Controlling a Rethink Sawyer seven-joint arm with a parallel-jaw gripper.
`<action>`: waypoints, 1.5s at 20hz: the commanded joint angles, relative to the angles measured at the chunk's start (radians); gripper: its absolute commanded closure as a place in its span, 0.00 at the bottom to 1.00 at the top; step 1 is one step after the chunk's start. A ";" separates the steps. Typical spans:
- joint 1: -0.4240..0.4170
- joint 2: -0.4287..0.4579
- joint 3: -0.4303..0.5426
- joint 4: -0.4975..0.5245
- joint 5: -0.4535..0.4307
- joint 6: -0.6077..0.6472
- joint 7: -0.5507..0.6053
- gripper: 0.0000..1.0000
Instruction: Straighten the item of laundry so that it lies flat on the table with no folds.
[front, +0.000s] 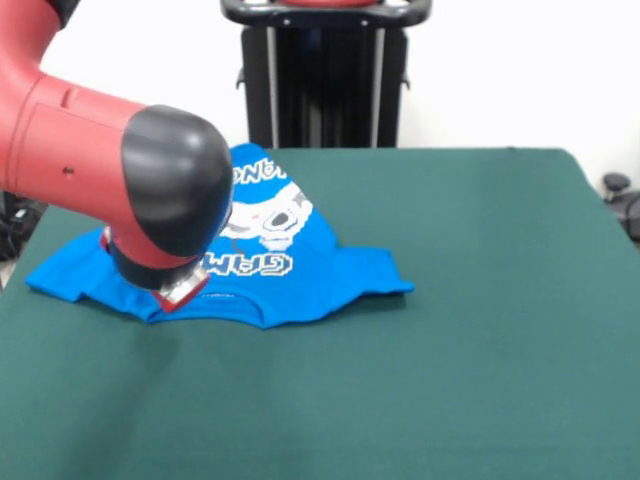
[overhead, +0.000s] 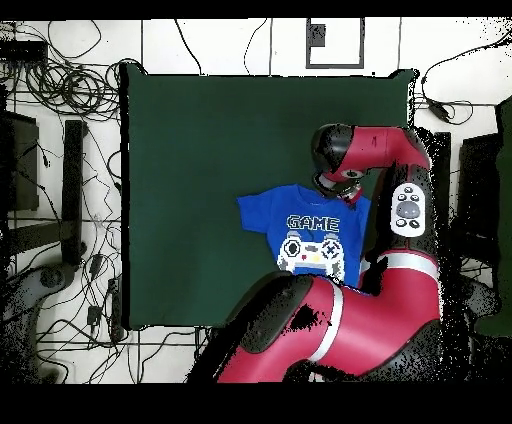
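- The table (front: 470, 330) fills most of what you see: a dark green top, bare across its whole near half in the front view and far wider than the shirt.
- Your arm (front: 90, 160) is the next biggest thing. In the front view it comes in from the upper left, red with a black rounded joint, and bends down over the shirt; from overhead its red links curl up from the bottom edge and reach over the shirt's right side.
- The blue T-shirt (front: 310, 270) lies print-up on the table, toward the robot's side. In the front view it sits left of centre; from overhead, right of centre and a little below the middle.
- You can read the white "GAME" lettering and see the pixel controller print below it in the overhead view. The hem end near the robot passes under the arm there.
- The shirt is not flat: in the front view the cloth humps up along its middle, and the near edge shows the neck opening.
- The gripper (front: 178, 290) is down at the shirt's near edge beside one sleeve. The arm's wrist hides its tips, so you cannot tell how the jaws stand or whether they hold cloth.
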 joint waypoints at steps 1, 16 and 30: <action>0.001 0.040 0.114 -0.059 -0.053 -0.156 -0.292 0.00; -0.001 0.016 0.087 -0.033 -0.057 -0.179 -0.316 0.00; -0.073 0.084 0.117 -0.223 -0.085 -0.141 -0.583 0.00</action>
